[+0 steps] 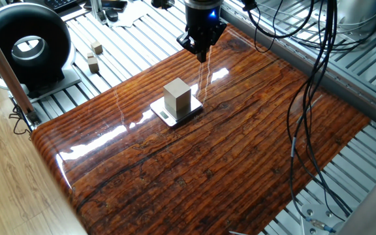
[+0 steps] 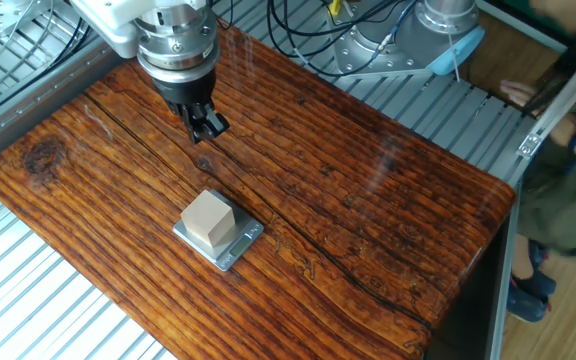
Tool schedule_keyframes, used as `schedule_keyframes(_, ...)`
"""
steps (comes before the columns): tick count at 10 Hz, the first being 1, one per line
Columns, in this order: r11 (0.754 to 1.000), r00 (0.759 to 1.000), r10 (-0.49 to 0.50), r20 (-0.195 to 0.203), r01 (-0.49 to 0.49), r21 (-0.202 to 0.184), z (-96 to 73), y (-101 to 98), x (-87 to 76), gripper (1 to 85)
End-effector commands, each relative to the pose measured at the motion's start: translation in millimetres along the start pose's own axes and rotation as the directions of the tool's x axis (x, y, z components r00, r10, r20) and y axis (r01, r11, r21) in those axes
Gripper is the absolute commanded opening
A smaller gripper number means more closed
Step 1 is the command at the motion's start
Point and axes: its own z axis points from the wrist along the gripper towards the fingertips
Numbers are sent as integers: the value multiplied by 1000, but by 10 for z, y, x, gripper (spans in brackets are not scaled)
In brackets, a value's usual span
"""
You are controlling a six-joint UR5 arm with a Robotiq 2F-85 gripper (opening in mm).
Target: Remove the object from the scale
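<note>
The object, a light-tan wooden block (image 1: 177,96), stands upright on the scale (image 1: 190,111), a small flat silver platform near the middle of the glossy wooden board (image 1: 240,150). In the other fixed view the block (image 2: 209,219) sits on the scale (image 2: 240,246) too. My gripper (image 1: 202,55) hangs above the board's far side, well beyond the block and apart from it. It also shows in the other view (image 2: 208,127). Its fingers are together and hold nothing.
Two small wooden cubes (image 1: 94,56) lie on the slatted metal table next to a black ring-shaped device (image 1: 26,46). Black cables (image 1: 312,98) hang over the board's right side. A person (image 2: 568,150) stands at the right edge of the other view.
</note>
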Motion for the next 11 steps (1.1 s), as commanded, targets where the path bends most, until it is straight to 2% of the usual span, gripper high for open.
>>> schedule_keyframes(1,1000,1000,-2,-1,2,-2,-6,-1,0,10)
schedule_keyframes(3,1000,1000,-11,-1,11,12,-3,-33,-1,10)
schedule_keyframes(5,1000,1000,-13,8,13,-6,38,31,-30,10)
schedule_keyframes(11,1000,1000,-17,14,17,9,49,-7,-50,10)
